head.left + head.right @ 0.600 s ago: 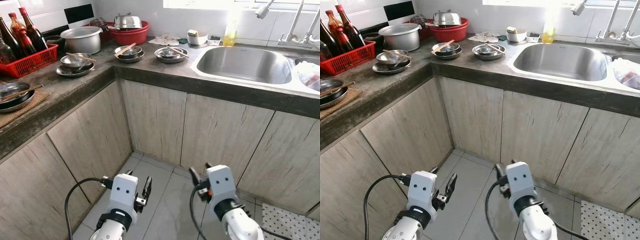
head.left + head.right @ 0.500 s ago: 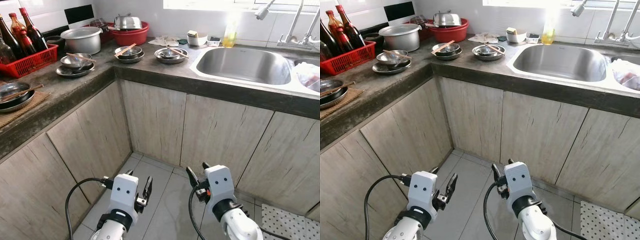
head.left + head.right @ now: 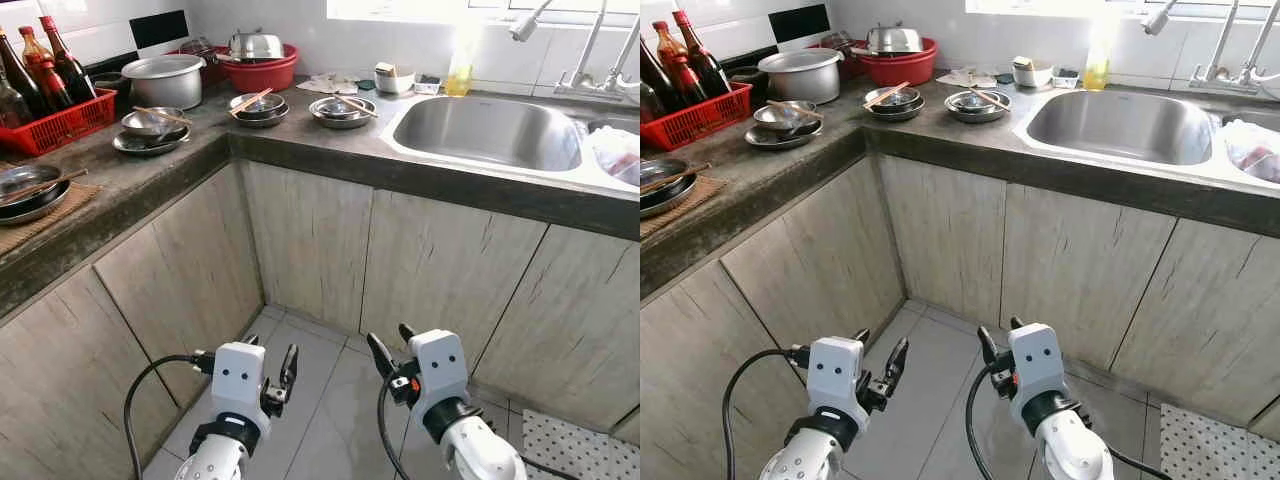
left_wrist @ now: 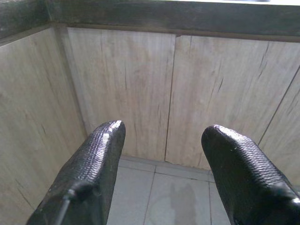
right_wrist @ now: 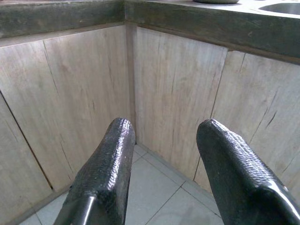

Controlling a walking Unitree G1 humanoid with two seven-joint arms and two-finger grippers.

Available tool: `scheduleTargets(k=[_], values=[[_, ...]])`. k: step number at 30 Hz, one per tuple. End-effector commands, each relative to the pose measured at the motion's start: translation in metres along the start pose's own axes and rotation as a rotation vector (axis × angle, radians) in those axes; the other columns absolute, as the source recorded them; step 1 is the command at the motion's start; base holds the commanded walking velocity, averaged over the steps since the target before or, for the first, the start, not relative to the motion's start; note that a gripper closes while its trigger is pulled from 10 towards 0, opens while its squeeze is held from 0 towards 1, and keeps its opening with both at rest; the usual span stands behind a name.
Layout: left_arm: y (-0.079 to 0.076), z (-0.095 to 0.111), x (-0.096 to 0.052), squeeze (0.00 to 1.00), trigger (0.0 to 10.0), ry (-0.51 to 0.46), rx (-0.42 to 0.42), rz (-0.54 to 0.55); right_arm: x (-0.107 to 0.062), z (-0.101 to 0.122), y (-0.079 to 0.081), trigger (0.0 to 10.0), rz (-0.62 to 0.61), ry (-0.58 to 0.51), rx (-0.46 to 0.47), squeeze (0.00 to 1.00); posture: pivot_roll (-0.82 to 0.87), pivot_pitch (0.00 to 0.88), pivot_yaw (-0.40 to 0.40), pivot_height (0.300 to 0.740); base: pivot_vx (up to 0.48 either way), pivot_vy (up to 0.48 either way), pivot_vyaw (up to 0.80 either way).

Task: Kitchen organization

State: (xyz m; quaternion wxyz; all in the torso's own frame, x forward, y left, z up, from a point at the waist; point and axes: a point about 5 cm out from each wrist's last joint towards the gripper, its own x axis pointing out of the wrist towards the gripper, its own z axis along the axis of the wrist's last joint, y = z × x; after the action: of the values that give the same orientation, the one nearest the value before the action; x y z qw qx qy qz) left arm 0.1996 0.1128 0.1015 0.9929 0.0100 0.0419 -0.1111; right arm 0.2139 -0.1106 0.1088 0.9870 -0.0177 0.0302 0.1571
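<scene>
An L-shaped dark counter [image 3: 300, 140] carries several steel bowl stacks with chopsticks: one [image 3: 257, 105] and another [image 3: 342, 108] near the corner, one [image 3: 150, 128] on the left run, one [image 3: 30, 190] on a woven mat. A steel sink [image 3: 492, 128] lies at the right. My left gripper [image 3: 268, 352] hangs low over the floor tiles, open and holding nothing. Beside it my right gripper [image 3: 392, 346] is open and holding nothing too, at the same height. In the wrist views both pairs of black fingers [image 4: 93, 164] [image 5: 110, 159] face the wooden cabinet doors.
A red crate of bottles [image 3: 45, 95] stands at the far left. A steel pot [image 3: 163, 78] and a red basin with a lidded pot [image 3: 255, 55] sit at the back. Dish soap [image 3: 460, 68] and taps [image 3: 590, 60] line the sink. Cabinet doors [image 3: 310, 245] close off the corner.
My left gripper shifted slightly left and my right gripper edged left and up. The counter items have not moved.
</scene>
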Motion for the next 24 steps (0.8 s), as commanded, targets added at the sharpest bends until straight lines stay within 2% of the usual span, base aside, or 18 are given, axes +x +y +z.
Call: scheduleTargets(k=[1, 19, 24], values=[[0.000, -0.001, 0.001, 0.00, 10.0, 0.007, 0.004, 0.000, 0.000, 0.002, -0.003, 10.0, -0.012, -0.010, 0.009, 0.00, 0.09, 0.000, -0.015, 0.740, 0.000, 0.000, 0.00], [-0.008, -0.001, 0.001, 0.00, 10.0, 0.000, 0.019, -0.051, 0.001, 0.001, -0.004, 10.0, 0.003, -0.002, 0.011, 0.00, 0.09, 0.000, -0.024, 0.740, 0.000, 0.000, 0.00], [-0.011, -0.002, 0.000, 0.00, 10.0, 0.001, 0.027, -0.073, 0.001, -0.003, -0.003, 10.0, 0.003, 0.023, 0.004, 0.00, 0.09, 0.000, -0.022, 0.740, 0.281, 0.000, 0.00]])
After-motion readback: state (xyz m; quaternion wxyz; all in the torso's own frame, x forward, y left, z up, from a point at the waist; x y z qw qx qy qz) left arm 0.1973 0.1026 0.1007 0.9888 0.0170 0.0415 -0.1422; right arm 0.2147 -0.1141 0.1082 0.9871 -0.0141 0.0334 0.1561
